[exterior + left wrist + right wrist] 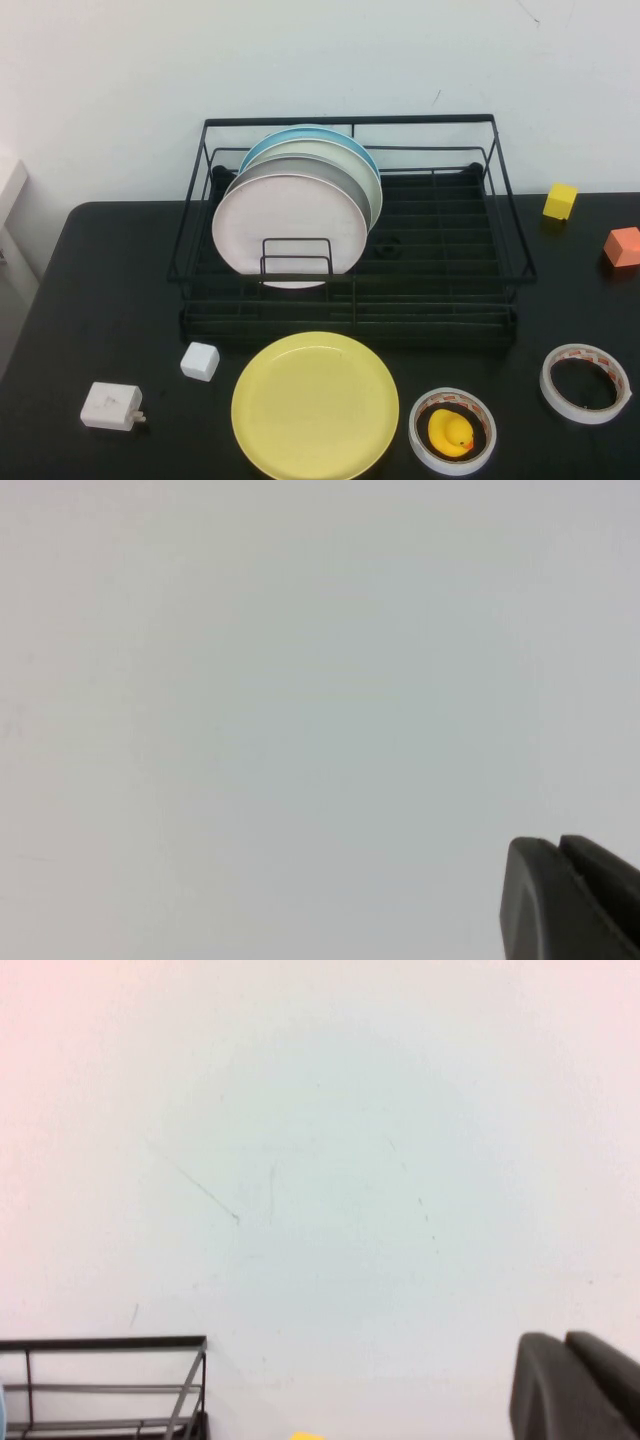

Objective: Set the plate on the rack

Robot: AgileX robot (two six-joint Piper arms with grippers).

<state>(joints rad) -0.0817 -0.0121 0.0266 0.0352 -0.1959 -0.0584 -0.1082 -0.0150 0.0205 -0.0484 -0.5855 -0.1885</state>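
The pale-yellow plate (pixel 315 405) lies flat on the black table (pixel 110 290), just in front of the black wire rack (pixel 350 120). The rack's left half holds several upright plates, with a pinkish-white one (pixel 290 225) in front; its right half is bare wire. Neither arm shows in the high view. My left gripper (pixel 555 842) is shut and empty, facing a blank wall. My right gripper (pixel 562 1338) is shut and empty, also facing the wall, with a corner of the rack (pixel 100 1343) low in its view.
A white cube (pixel 200 361) and a white charger (pixel 111 406) lie left of the plate. A tape roll around a yellow duck (pixel 452 431) and a second tape roll (pixel 585 383) lie to its right. A yellow block (pixel 560 200) and an orange block (pixel 623 246) sit at the far right.
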